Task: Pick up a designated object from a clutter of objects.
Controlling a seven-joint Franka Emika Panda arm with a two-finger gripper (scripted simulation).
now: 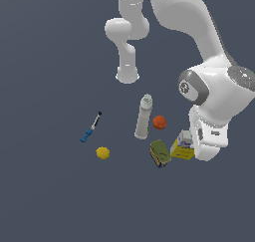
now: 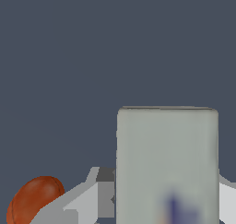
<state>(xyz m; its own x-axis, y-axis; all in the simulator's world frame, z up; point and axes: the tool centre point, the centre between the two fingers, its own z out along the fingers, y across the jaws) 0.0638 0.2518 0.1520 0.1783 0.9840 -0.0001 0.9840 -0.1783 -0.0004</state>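
The carton box (image 1: 182, 150), yellow below and white on top with blue lettering, stands at the exterior view's right end of the clutter. My gripper (image 1: 191, 145) is down over it. In the wrist view the box (image 2: 167, 158) fills the space between my two fingers (image 2: 87, 197), which lie flush against its sides. The gripper (image 2: 166, 195) looks shut on the box. The box is still at the level of the other objects.
A green-yellow tin (image 1: 160, 153) lies just beside the box. An orange-red ball (image 1: 159, 122) (image 2: 33, 201), a tall white bottle (image 1: 143, 117), a yellow lemon (image 1: 102, 153) and a blue-handled marker (image 1: 91, 127) lie further toward the exterior view's left. The arm's base (image 1: 127, 75) stands behind.
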